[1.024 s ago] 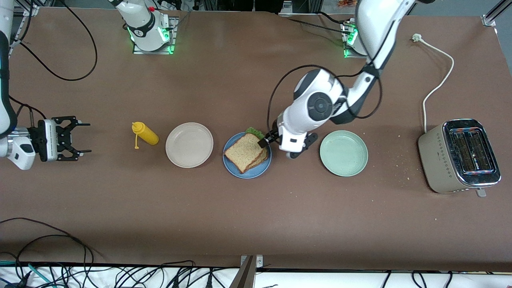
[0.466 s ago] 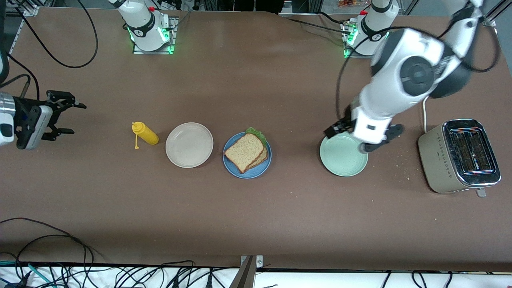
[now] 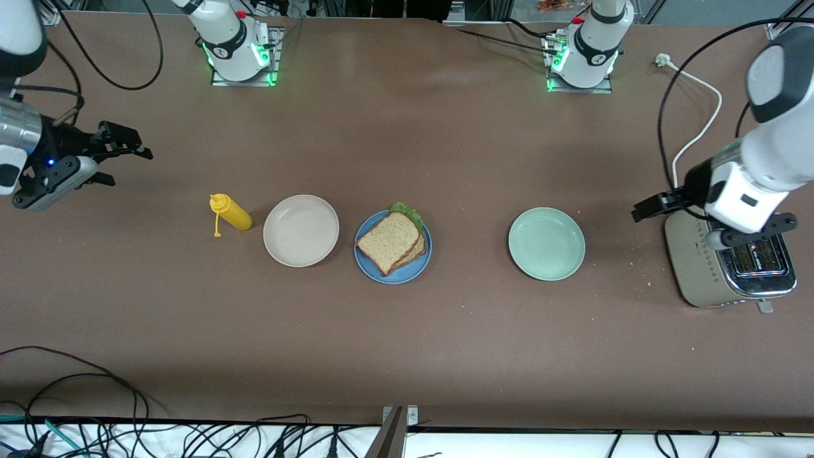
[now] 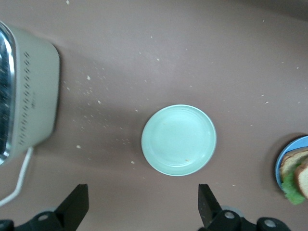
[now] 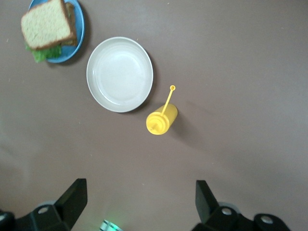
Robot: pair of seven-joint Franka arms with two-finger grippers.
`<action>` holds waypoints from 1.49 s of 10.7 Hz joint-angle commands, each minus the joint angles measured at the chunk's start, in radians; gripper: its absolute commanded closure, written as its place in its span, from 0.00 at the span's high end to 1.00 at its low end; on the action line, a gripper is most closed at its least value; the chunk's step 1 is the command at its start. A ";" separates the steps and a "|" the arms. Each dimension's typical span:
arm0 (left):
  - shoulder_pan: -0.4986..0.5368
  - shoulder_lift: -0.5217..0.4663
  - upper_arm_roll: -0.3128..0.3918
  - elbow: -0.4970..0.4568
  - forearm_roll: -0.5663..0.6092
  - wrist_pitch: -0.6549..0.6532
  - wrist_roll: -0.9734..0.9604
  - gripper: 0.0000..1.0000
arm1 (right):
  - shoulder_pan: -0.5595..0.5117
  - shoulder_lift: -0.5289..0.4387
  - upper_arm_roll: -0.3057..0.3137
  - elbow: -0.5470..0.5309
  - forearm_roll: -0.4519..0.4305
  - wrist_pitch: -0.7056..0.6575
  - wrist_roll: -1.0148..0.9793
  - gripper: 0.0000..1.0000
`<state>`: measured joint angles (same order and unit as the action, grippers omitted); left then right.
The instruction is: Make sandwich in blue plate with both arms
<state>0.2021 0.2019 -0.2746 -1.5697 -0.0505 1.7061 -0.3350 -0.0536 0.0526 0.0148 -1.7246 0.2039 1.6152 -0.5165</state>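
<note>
The sandwich (image 3: 391, 240) is seen lying on the blue plate (image 3: 375, 268), at the middle of the row of things on the brown table (image 3: 407, 343); a lettuce leaf (image 3: 407, 210) is shown sticking out from between the two bread slices at the edge farther from the front camera. A pale green plate (image 3: 546, 243) is set toward the left arm's end and a beige plate (image 3: 301, 230) toward the right arm's end, each apart from the blue one. A yellow squeeze bottle (image 3: 231, 213) stands upright beside the beige plate. A toaster (image 3: 729, 254) is placed at the left arm's end. The left gripper (image 3: 648, 208) is held over the table just beside the toaster, jaws released and nothing grasped. The right gripper (image 3: 117, 156) is held over the right arm's end of the table, likewise spread wide with nothing in it.
</note>
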 commanded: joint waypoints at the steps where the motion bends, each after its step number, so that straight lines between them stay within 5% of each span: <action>1: 0.060 -0.036 -0.011 -0.012 0.084 -0.008 0.210 1.00 | 0.095 -0.108 0.033 -0.095 -0.104 0.060 0.382 1.00; 4: 0.091 -0.036 -0.011 0.023 0.093 -0.010 0.289 1.00 | 0.135 -0.059 0.044 -0.003 -0.198 0.066 0.521 1.00; 7: 0.092 -0.033 -0.011 0.033 0.092 -0.010 0.301 1.00 | 0.153 -0.026 -0.079 0.039 -0.207 0.147 0.521 1.00; 16: 0.105 -0.035 -0.009 0.031 0.098 -0.010 0.330 1.00 | 0.162 -0.031 -0.070 0.045 -0.218 0.144 0.523 1.00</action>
<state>0.2930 0.1753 -0.2754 -1.5449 0.0202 1.7068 -0.0365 0.0930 0.0147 -0.0646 -1.7017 0.0067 1.7665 -0.0047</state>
